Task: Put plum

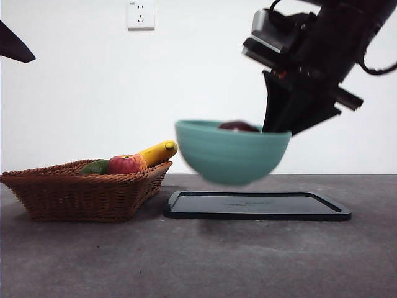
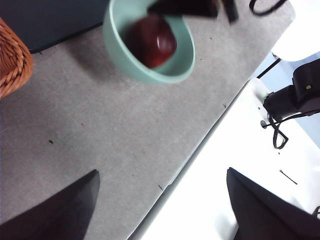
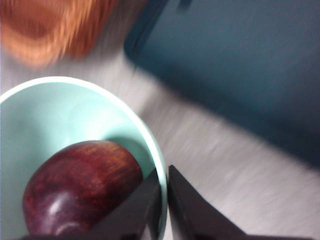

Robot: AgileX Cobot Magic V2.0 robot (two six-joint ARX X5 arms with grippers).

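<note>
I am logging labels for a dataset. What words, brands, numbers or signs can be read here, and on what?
None can be read.
The bowl, plum, basket and tray show no lettering.
The wall socket shows only plug holes, no legible text.

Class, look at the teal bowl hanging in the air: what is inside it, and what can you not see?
Inside the teal bowl lies the plum, alone as far as shown. The right gripper pinches the bowl's rim. The bowl floor beneath the plum is covered from sight.
</note>
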